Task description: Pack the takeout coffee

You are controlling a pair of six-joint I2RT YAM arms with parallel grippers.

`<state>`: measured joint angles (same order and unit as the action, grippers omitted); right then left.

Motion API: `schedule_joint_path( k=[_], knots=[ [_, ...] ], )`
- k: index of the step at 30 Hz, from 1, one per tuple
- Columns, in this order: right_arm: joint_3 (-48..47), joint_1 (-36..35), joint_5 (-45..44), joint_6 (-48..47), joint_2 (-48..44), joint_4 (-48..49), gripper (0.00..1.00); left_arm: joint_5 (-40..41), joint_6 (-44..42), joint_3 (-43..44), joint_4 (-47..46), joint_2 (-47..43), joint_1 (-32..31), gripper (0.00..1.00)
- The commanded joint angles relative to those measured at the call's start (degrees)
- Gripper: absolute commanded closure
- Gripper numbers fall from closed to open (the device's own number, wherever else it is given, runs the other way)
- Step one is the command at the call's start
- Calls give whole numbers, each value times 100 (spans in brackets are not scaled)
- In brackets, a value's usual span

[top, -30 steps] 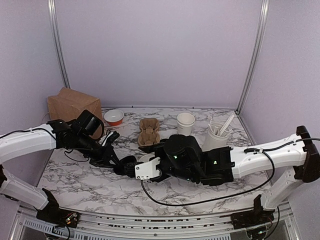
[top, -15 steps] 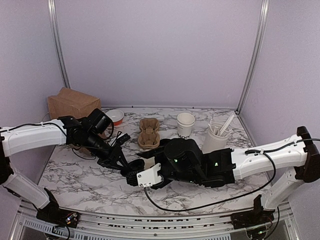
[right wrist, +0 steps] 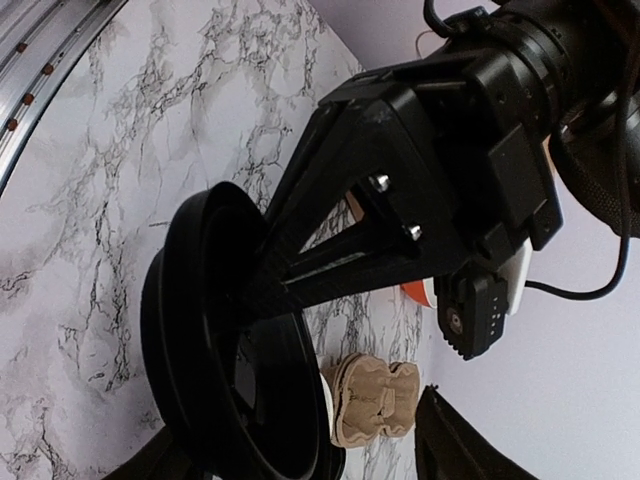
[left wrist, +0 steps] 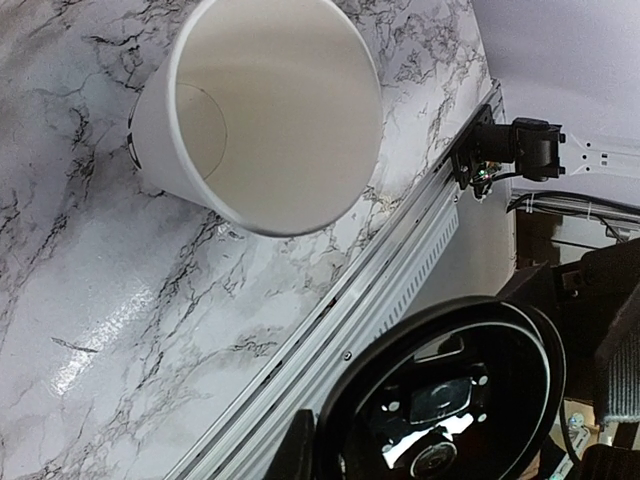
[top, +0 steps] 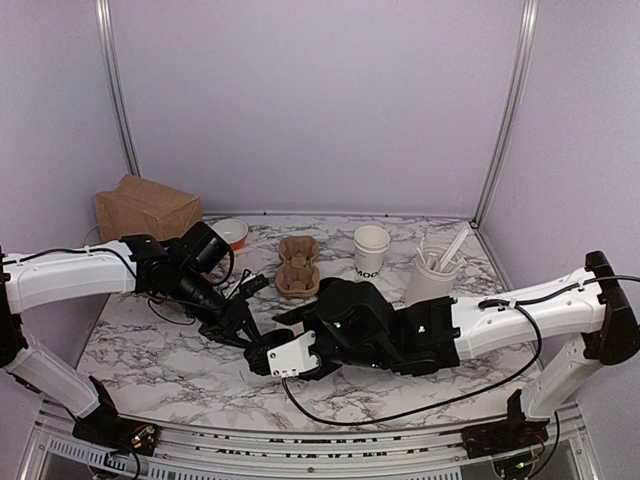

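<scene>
The takeout coffee is in two parts. Its white paper cup [left wrist: 260, 110] stands lidless on the marble with dark lettering at its side and no finger on it. The arms hide it in the top view. Its round black lid [left wrist: 440, 400] [right wrist: 230, 360] [top: 258, 352] hangs edge-on above the table. My left gripper [top: 250, 338] [right wrist: 275, 290] is shut on the lid's rim. My right gripper [top: 272, 358] [right wrist: 305, 450] faces the lid from the right side. Its jaws stand wide apart and hold nothing. A sliver of the white cup [right wrist: 328, 400] shows behind the lid.
A brown pulp cup carrier [top: 298, 265] [right wrist: 375, 400] lies at the middle back. Stacked lidless cups [top: 371, 250] and a white cylinder of utensils [top: 435, 275] stand at the back right. A paper bag [top: 145, 210] and a red bowl [top: 230, 233] sit at the back left.
My left arm has swung the lid toward the middle and the near edge. The right gripper has moved nearer, off the cup, which the arms now cover in the top view.
</scene>
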<state>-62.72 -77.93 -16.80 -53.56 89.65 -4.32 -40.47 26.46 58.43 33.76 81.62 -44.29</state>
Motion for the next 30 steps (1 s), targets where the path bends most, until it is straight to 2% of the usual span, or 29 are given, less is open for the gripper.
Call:
schedule_joint_path(
  k=[1, 16, 22, 30],
  knots=[
    [-378, -70, 93, 229, 154, -111, 36, -102, -115, 142, 123, -39, -59, 89],
    [-649, -91, 192, 573, 229, -210, 60, -45, -115, 317, 128, 54, -106, 87],
    [-782, -83, 221, 803, 212, -319, 70, 84, -70, 476, 128, 32, -106, 78],
    [-1025, 82, 509, 1243, 202, -513, 76, 308, -25, 774, 126, 63, -97, 65]
  ],
)
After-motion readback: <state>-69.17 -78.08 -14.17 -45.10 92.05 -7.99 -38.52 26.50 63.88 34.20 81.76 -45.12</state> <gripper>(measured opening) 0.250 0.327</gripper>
